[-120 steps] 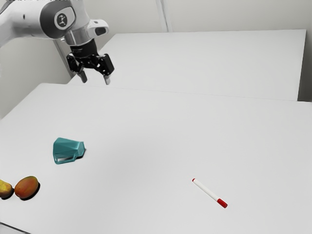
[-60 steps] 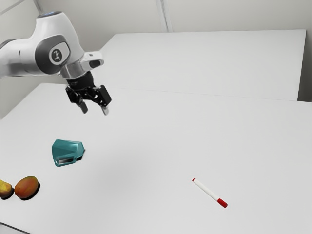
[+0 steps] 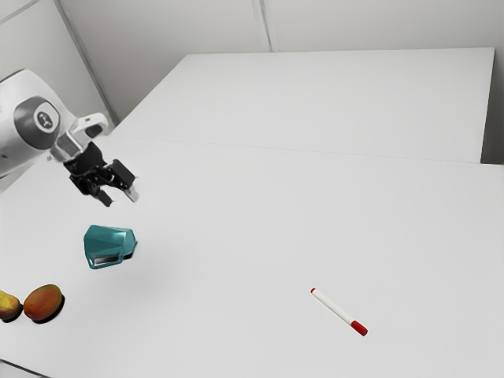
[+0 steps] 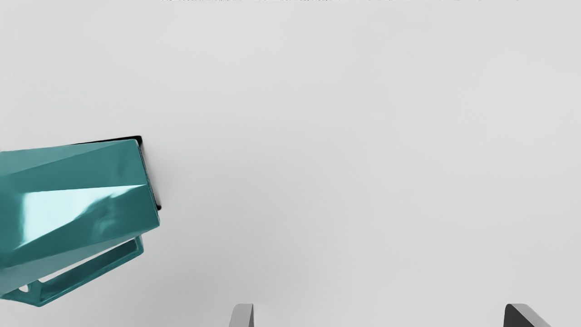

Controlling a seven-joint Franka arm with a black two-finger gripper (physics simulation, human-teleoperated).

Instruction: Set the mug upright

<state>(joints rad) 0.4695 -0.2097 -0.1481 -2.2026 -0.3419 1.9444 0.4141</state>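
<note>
1. Your teal mug (image 4: 81,204) lies on its side on the table (image 3: 236,236), its angular loop handle on the side toward the mango (image 3: 43,303). The body has flat, glossy facets, a bright reflection across one, and crisp edges; a dark shadow hugs one end.
2. Your black gripper (image 3: 121,199) hangs above the table near the mug, apart from it. Its two fingers (image 4: 243,316) are spread wide, with tabletop showing between them, and the mug lies outside that gap, off to one finger's side.
3. You have a strip of tabletop between the mug and the mango, which is smooth, rounded and orange-red with a greenish tinge. Just beside the mango, farther from the mug, a yellow pear (image 3: 8,305) is cut off by the exterior view's left edge.
4. From the mug toward the exterior view's right, you have a broad run of smooth, matte white tabletop. The slim white marker (image 3: 335,309), red at both ends, lies well apart from the mug, slanted across that side.
</note>
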